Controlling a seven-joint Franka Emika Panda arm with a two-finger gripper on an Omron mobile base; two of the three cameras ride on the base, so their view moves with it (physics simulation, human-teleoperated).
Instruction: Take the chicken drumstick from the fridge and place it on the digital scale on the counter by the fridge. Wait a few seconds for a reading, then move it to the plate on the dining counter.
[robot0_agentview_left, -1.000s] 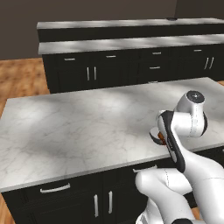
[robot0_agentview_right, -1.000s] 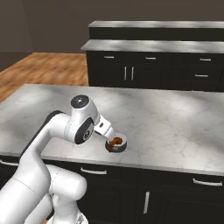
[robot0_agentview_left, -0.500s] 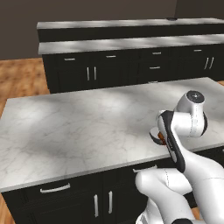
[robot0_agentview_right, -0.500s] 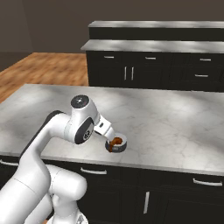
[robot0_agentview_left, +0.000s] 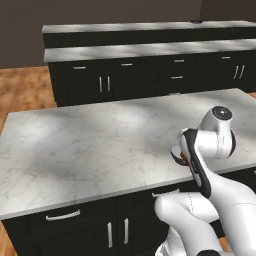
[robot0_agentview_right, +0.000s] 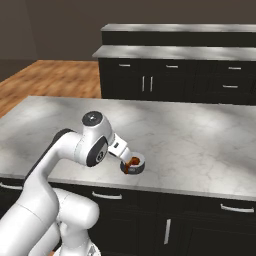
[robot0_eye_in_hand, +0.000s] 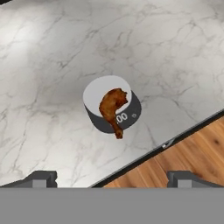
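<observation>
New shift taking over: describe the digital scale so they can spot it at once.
Start at the marbled counter over handled black cabinets. Near its front edge sits the digital scale, a small round dark puck with a pale top. It alone carries the reddish-brown chicken drumstick.

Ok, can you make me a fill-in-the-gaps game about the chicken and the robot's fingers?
1. The chicken drumstick lies on top of the round digital ____.
2. The scale sits on the marbled counter, close to its ____.
3. The robot's fingers are ____, holding nothing.
4. Beyond the counter's edge, the floor is made of ____.

Missing words: scale; edge; open; wood
</observation>
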